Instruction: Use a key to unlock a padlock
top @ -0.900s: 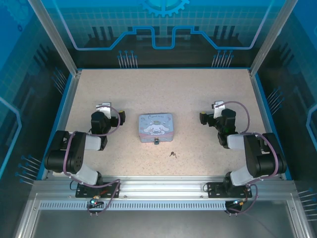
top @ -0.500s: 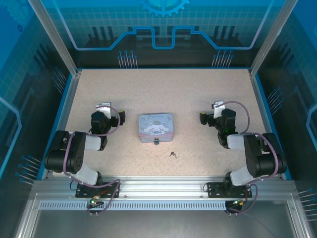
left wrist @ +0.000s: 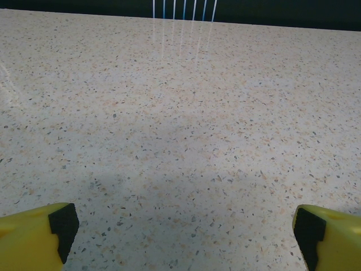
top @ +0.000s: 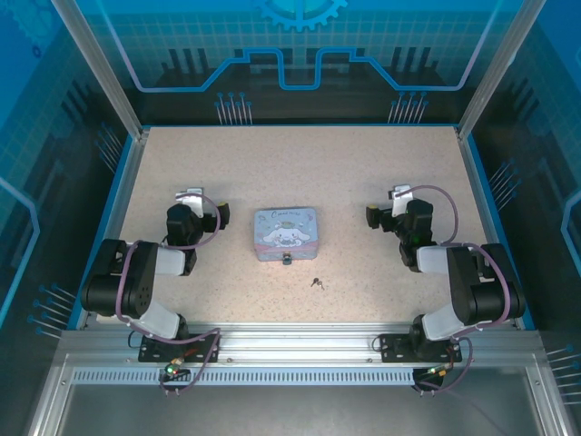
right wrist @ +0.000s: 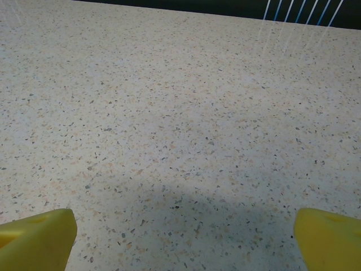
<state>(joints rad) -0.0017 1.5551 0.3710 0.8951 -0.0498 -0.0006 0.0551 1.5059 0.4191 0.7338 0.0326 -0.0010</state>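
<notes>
The tiny dark padlock [top: 287, 259] hangs at the front edge of a pastel-blue cartoon tin [top: 286, 232] in the middle of the table. The small key [top: 317, 282] lies on the tabletop just in front and to the right of it. My left gripper [top: 189, 198] hovers to the left of the tin, facing away from me. In the left wrist view my left gripper [left wrist: 183, 231] is open, yellow fingertips [left wrist: 39, 234] wide apart over bare table. My right gripper [top: 397, 195] hovers to the right of the tin. It [right wrist: 183, 237] is open too, nothing between its fingers [right wrist: 36, 237].
The speckled beige tabletop [top: 300, 173] is walled by blue rails and dark panels at the back and sides. Both arms fold back near their bases at the front edge. Several blue-white pins [left wrist: 183, 8] stand beyond the far edge.
</notes>
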